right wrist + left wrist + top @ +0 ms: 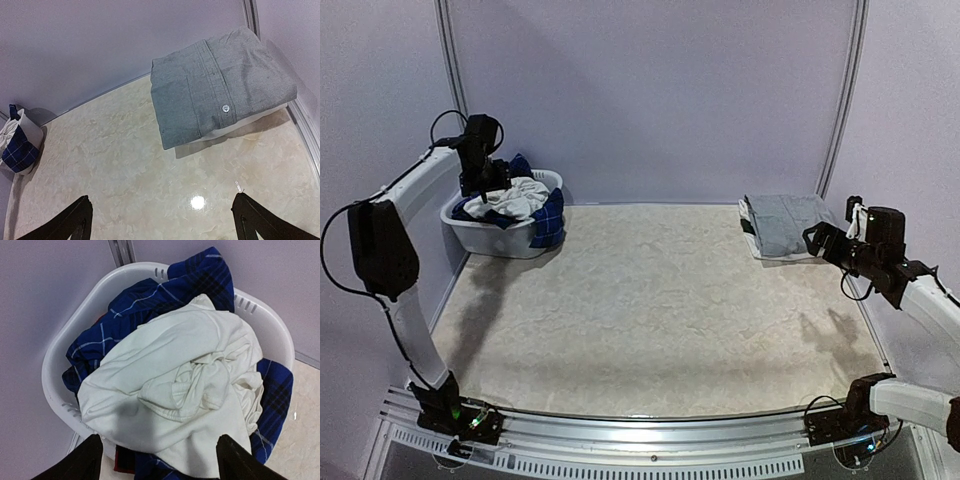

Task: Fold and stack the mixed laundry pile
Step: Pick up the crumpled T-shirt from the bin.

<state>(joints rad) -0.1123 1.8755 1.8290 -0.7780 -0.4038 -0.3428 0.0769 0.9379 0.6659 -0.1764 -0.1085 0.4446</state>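
The mixed laundry pile (520, 200) fills a white oval basket (490, 236) at the table's far left. On top lies a crumpled white garment (175, 390), over a navy plaid shirt (150, 295); a bit of red (120, 460) peeks out underneath. My left gripper (162, 462) hangs just above the white garment, jaws wide apart on either side of it, gripping nothing. In the top view the left gripper (488, 183) is over the basket's back-left part. My right gripper (162, 220) is open above bare table, near a folded grey shirt (220, 95).
The folded grey shirt (785, 225) rests on a white folded piece (240, 127) at the far right, by the wall. The basket (27, 132) stands in the far left corner against the wall. The marbled table (660, 300) lies between them.
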